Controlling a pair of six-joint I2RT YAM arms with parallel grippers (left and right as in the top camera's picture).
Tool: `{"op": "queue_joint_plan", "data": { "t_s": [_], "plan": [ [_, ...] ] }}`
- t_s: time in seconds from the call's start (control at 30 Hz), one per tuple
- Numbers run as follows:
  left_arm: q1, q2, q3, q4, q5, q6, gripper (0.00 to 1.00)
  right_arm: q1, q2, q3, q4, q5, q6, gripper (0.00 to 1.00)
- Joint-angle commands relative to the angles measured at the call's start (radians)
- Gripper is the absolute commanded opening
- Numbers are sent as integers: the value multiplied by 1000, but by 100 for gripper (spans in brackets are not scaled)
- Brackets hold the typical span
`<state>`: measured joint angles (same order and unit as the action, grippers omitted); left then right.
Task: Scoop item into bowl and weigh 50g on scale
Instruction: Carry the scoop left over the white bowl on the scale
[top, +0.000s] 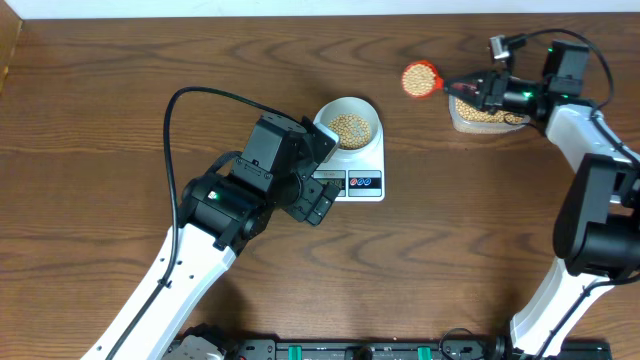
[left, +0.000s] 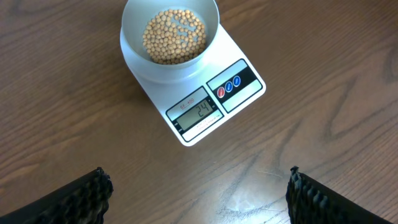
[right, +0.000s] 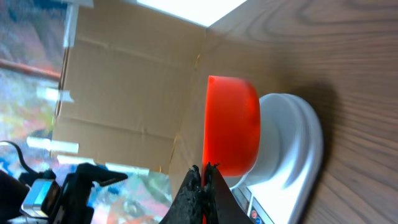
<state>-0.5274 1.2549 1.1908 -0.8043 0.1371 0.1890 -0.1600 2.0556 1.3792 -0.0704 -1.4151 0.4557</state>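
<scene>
The pale bowl sits on the white scale and holds tan beans. In the left wrist view the bowl with beans is at the top and the scale's display reads 24. My left gripper is open and empty, its fingers over bare table in front of the scale. My right gripper is shut on the handle of a red-orange scoop loaded with beans, held between the scale and a clear tub of beans. The scoop is in the middle of the right wrist view.
The clear tub of beans stands at the back right under my right arm. A cardboard wall shows beyond the table's left edge. The table's front edge has a black rail.
</scene>
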Motion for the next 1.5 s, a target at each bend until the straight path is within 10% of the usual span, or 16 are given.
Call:
{"op": "queue_joint_plan", "data": {
  "t_s": [0.0,1.47],
  "plan": [
    [2,6,7,0,12,16,92,39,8,-1,31,-35,74,1],
    [2,6,7,0,12,16,92,250,8,-1,164,82,-260,1]
  ]
}}
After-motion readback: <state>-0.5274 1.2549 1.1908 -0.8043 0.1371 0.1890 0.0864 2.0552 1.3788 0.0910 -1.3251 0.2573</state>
